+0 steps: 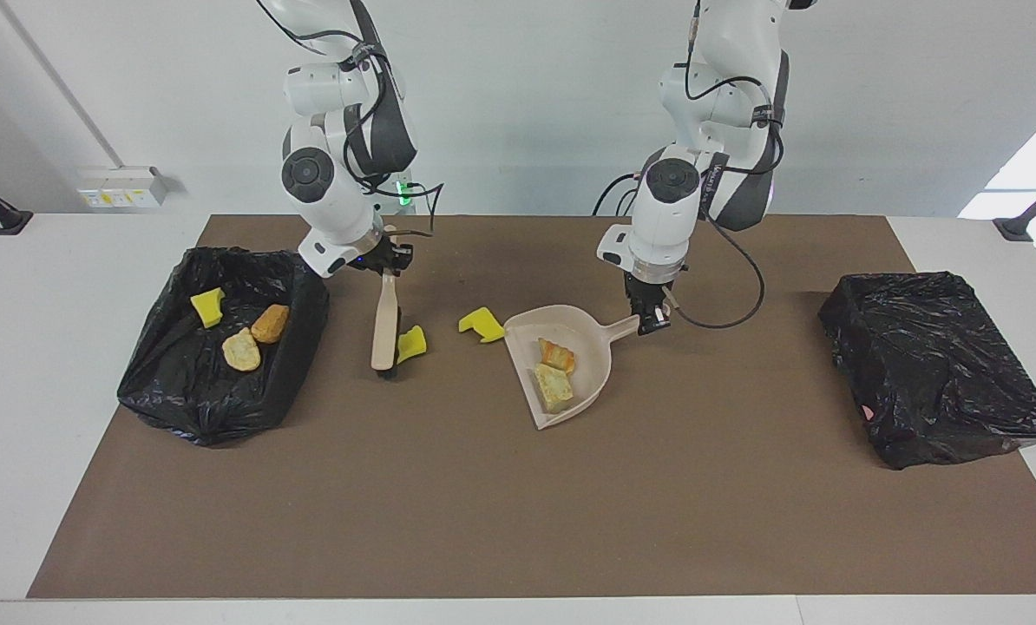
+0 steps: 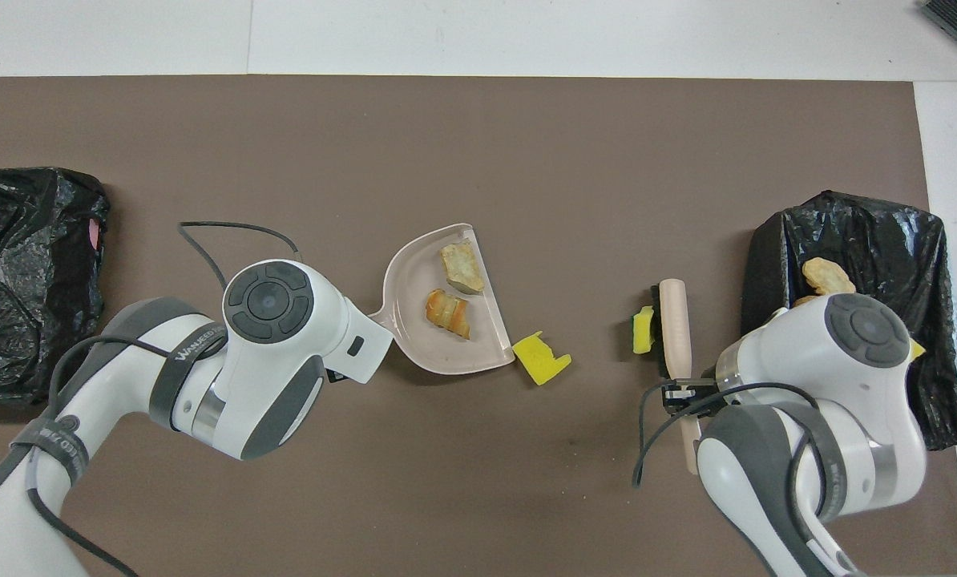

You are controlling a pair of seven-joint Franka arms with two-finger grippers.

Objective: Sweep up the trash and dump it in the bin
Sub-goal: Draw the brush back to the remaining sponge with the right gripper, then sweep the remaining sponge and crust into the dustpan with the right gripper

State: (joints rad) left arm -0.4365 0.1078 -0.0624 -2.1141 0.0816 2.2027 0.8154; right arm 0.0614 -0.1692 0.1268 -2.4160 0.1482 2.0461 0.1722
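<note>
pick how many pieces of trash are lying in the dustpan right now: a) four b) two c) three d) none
b: the dustpan holds just two bread-like lumps, while two yellow sponge pieces lie on the mat outside it, one beside the pan's mouth and one against the brush.

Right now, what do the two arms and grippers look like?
Both arms are glossy white with dark grey joint sections and round dark caps, and black cables are strapped along them. The left gripper and right gripper are small and black. There is grey lettering on the forearm bands.
</note>
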